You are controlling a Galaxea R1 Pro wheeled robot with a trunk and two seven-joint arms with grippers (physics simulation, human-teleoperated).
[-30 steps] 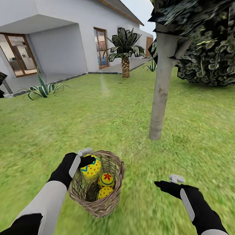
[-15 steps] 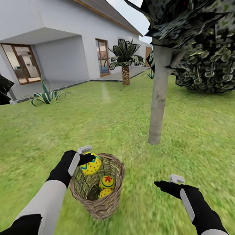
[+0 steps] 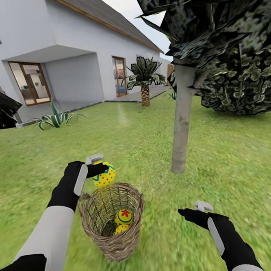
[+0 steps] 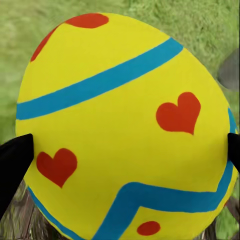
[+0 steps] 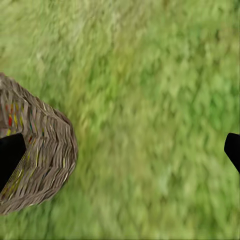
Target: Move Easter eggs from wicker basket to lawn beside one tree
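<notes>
From the head camera you are looking across the lawn (image 3: pixel 135 127), mottled green grass running up to a grey paved patio (image 3: pixel 68 106) and a white house (image 3: pixel 75 46) with glazed doors. A spiky agave (image 3: pixel 54 117) sits at the patio edge and a palm (image 3: pixel 144 75) stands further along it. The tree (image 3: pixel 182 119), pale grey trunk under dark angular leaves, rises just right of centre, with a leafy shrub (image 3: pixel 245 86) behind it. The wicker basket (image 3: pixel 113 221) stands upright on the grass in front of you, near the trunk but apart from it. Two eggs lie inside: the flower egg (image 3: pixel 123 217) and a dotted egg (image 3: pixel 121 229) below it. Your left gripper (image 3: pixel 98 166) holds the third egg (image 3: pixel 104 175) just above the basket rim, jaws clamped on it. Your right gripper (image 3: pixel 194 210) hangs over bare grass to the basket's right, jaws spread and holding nothing.

In the left wrist camera, the third egg (image 4: pixel 125 130) sits between the two black fingertips (image 4: pixel 15 160), yellow with blue bands and red hearts.

In the right wrist camera, the basket (image 5: pixel 45 160) stands on blurred grass (image 5: pixel 150 100), and the fingertips (image 5: pixel 10 155) are wide apart.
</notes>
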